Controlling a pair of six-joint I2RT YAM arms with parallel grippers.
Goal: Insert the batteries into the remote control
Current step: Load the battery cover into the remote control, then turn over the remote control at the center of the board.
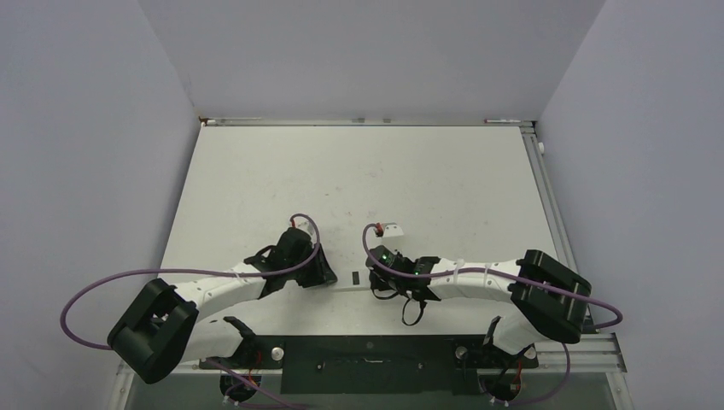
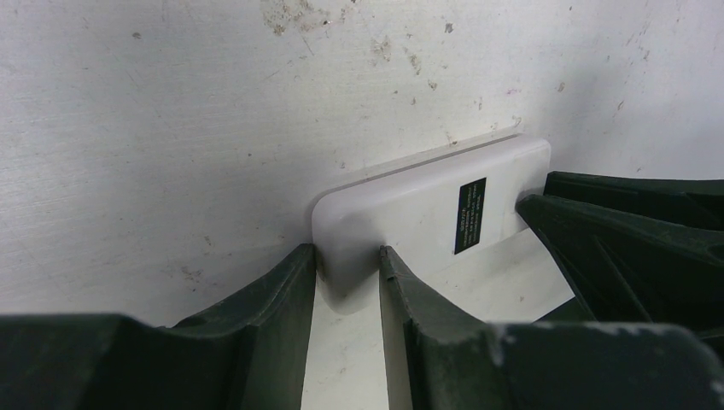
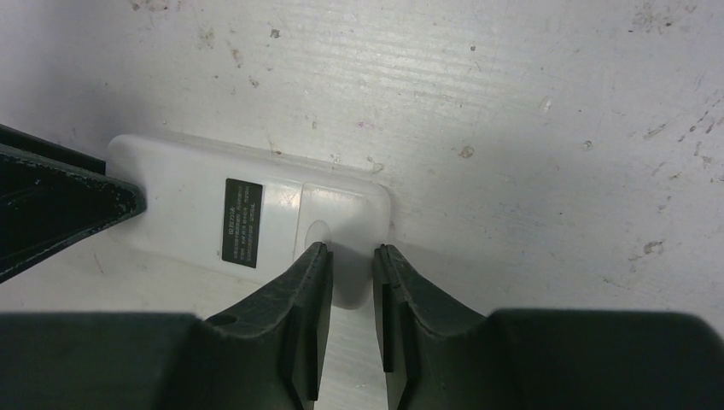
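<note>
- Top view: nearest the lens are the black elbows of the left arm (image 1: 154, 329) and right arm (image 1: 551, 295), at 7 and 4 o'clock.
- Both arms reach in to mid-tabletop (image 1: 341, 162), where the left claw (image 1: 327, 275) and right claw (image 1: 373, 278) face each other.
- The remote control (image 1: 354, 278) lies flat between them, white on white, given away mainly by its dark label.
- The red plug on the right arm's cable shows at 1 o'clock from the remote, well apart from it and just beside a small white square piece (image 1: 394, 229). I cannot make out any batteries.
- Left wrist view: the left claw (image 2: 347, 254) straddles one rounded corner of the remote control (image 2: 410, 213), which lies plain face up.
- The gap between its fingers is narrow. Whether they pinch the corner or merely brace it, I cannot tell.
- The right claw's fingers (image 2: 615, 231) touch the far end at 3 o'clock.
- Right wrist view: the right claw (image 3: 350, 249) has its fingers a slit apart, one tip on the dimple of the battery cover (image 3: 341, 209). Pressing or gripping, I cannot tell.
- The cover looks closed, so loading has not begun.
- Risks: the tip may skid off the smooth dimple. If the left brace is loose, the push may slide the whole remote across the tabletop instead of moving the cover.
</note>
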